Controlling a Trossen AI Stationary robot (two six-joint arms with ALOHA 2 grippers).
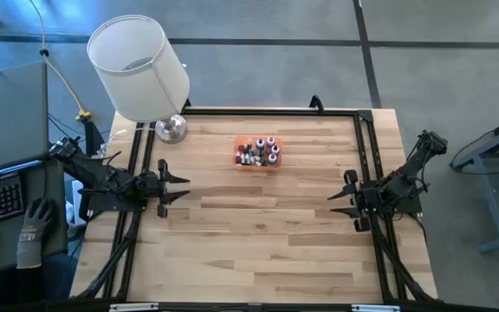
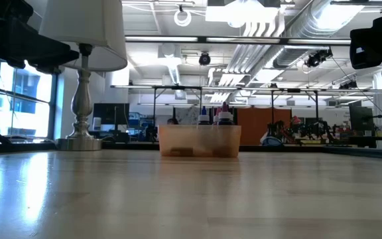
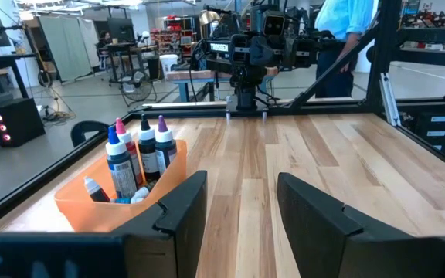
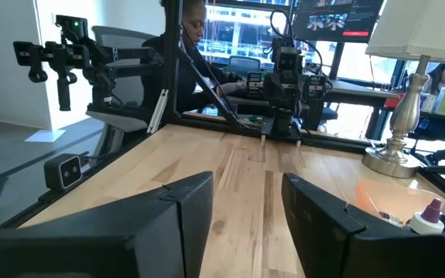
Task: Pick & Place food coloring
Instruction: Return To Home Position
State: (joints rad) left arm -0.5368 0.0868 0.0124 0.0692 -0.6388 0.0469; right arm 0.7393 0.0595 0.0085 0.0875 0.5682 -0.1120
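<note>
The table (image 1: pixel 258 251) carries one white-shaded lamp (image 1: pixel 139 69) at its far left corner and one orange tray (image 1: pixel 258 166) near the middle of its far edge. One arm waits at each side edge. The left tool (image 1: pixel 184 188) and the right tool (image 1: pixel 334 199) both point inward, each partly open and holding nothing. The food coloring bottles (image 1: pixel 258 151) are all in the tray, with none visible on the bare wood. The left wrist view shows four upright and at least two lying; from overhead there seem to be roughly ten, too crowded for an exact count. Little looks likely to go wrong. The main risk, in my judgement, is a swinging arm nudging the tray and toppling the packed upright bottles.
</note>
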